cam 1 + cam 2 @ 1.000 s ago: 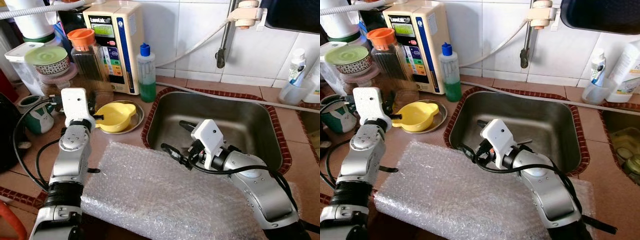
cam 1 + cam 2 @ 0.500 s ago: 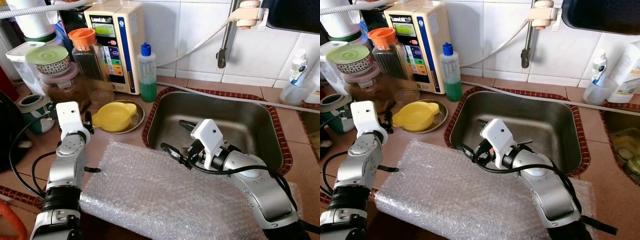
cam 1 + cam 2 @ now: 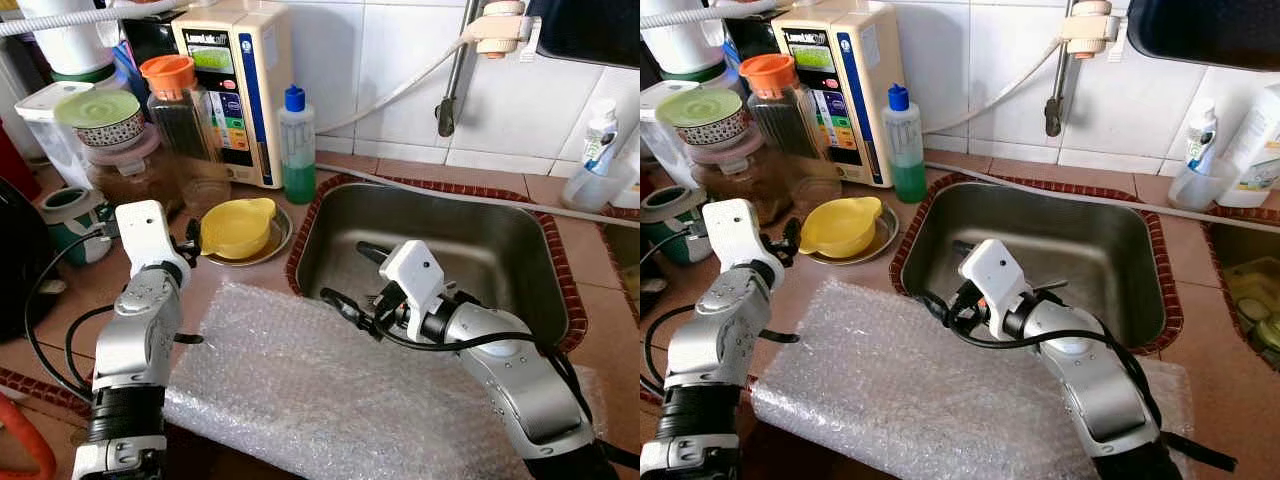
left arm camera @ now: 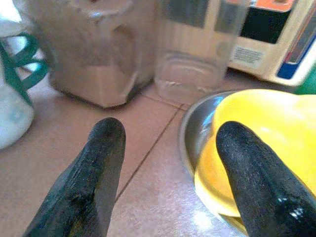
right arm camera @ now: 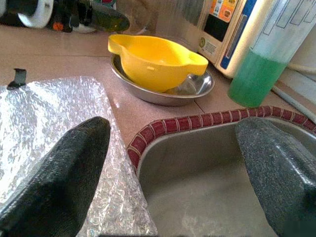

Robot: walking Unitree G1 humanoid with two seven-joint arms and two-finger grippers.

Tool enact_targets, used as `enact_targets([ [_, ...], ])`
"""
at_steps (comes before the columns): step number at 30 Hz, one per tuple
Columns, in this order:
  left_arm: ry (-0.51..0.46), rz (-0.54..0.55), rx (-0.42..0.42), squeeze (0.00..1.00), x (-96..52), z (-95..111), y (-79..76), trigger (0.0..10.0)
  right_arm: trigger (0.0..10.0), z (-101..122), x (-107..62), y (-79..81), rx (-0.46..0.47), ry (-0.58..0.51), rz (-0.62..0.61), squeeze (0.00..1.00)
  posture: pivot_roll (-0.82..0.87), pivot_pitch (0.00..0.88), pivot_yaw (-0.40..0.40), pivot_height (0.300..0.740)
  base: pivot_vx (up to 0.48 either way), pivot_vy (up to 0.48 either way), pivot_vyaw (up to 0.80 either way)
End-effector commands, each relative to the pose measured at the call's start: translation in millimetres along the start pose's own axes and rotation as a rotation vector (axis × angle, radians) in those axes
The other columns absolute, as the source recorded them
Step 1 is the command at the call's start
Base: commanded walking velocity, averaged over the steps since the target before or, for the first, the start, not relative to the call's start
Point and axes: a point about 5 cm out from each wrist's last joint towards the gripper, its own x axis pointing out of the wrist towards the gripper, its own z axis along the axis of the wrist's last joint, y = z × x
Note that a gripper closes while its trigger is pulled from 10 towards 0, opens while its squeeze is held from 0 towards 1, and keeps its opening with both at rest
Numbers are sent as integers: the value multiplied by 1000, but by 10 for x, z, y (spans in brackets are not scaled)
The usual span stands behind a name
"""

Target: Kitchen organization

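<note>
- Two hands at work, both empty: left hand (image 4: 168,182) with fingers spread apart, low over the bench (image 3: 70,300), pointed at the yellow bowl (image 3: 236,226); right hand (image 5: 173,177) likewise spread wide, poised at the near left corner of the sink (image 3: 500,250).
- The yellow bowl sits in a shallow steel dish (image 5: 197,90) on the bench, just beside the sink rim, in front of the white appliance (image 3: 235,90) and near the green soap bottle (image 3: 296,145).
- We judge the step in hand to be the left hand's approach to the bowl. One finger already lines up with the bowl's near rim; we would ease forward so the rim passes between the fingers, then pinch the wall, not the steel dish below.
- Keep clear of the plastic jars (image 4: 148,54) close behind.
- Left arm: forearm raised upright, wrist tipped toward the bowl.
- Right arm: reaching across the bubble wrap (image 3: 330,390), elbow bent, wrist over the sink edge.
</note>
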Motion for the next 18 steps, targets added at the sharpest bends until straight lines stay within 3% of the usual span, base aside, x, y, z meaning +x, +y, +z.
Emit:
enact_targets([
  [1,1,-30,-24,0,-10,114,-26,10000,10000,5,23,20,-4,-2,11,0,-15,0,58,740,0,0,0],
  [7,132,-76,-144,0,-76,166,-68,10000,10000,-8,33,37,-3,1,17,0,-7,0,58,740,0,0,0],
  [18,261,-108,-240,0,-94,96,-50,10000,10000,-15,43,52,-4,0,15,0,-10,0,65,740,0,0,0],
])
